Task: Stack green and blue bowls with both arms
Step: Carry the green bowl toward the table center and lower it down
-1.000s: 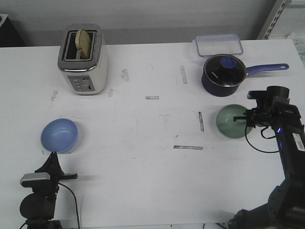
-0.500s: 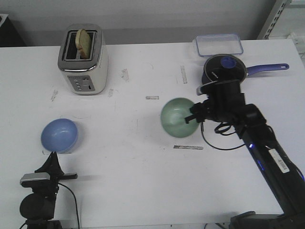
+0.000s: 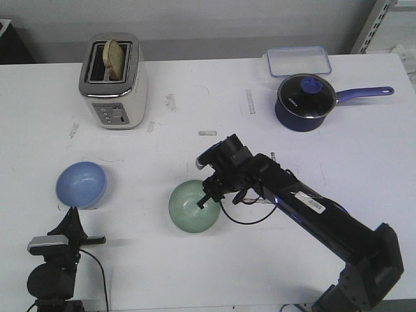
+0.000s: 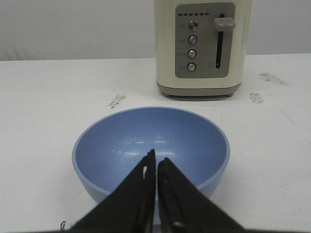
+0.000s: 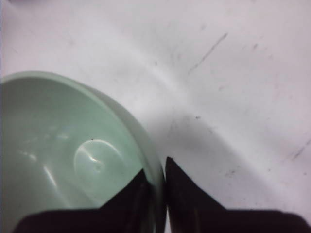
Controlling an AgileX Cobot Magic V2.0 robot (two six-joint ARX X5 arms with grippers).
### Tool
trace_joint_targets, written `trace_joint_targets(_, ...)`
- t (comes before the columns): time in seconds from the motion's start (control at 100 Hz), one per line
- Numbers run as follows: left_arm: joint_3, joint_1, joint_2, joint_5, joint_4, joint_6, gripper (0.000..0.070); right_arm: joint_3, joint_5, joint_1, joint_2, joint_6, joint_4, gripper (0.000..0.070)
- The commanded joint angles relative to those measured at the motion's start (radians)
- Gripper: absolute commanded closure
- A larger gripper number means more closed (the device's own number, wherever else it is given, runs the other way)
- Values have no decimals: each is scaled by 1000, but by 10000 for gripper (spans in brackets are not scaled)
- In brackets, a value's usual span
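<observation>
pinching green bowl rim, right tool, left tool pressed together, blue bowl partly hidden behind it

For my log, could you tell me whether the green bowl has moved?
Yes: the green bowl moved left and nearer, away from the saucepan.

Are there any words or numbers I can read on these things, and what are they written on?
None can be read.
Toaster: small marks beside its round buttons, too small to read.
Saucepan: white brand print on its lid, too blurred to read.
White label on the right arm: too small to read.
</observation>
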Motion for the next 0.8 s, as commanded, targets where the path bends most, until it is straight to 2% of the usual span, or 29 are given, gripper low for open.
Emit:
trace_joint_targets(0.0, -21, 0, -2, 2, 13, -3, 699, 6, 24, 15, 44, -17, 6, 700)
trace_joint_targets(0.46, -21, 0, -2, 2, 12, -3, 699, 5, 36, 14, 95, -56, 10, 700)
trace_joint_targets(0.53, -21, 0, -2, 2, 12, -3, 699, 5, 36, 15, 95, -56, 6, 678)
trace_joint_targets(0.58, -21, 0, -2, 2, 12, -3, 699, 5, 34, 15, 95, -56, 3, 632)
trace_joint_targets(0.71, -21, 0, -2, 2, 12, -3, 699, 5, 33, 14, 95, -57, -4, 400)
trace_joint_targets(0.79, -21, 0, -2, 2, 13, -3, 699, 6, 33, 14, 95, -56, -3, 290)
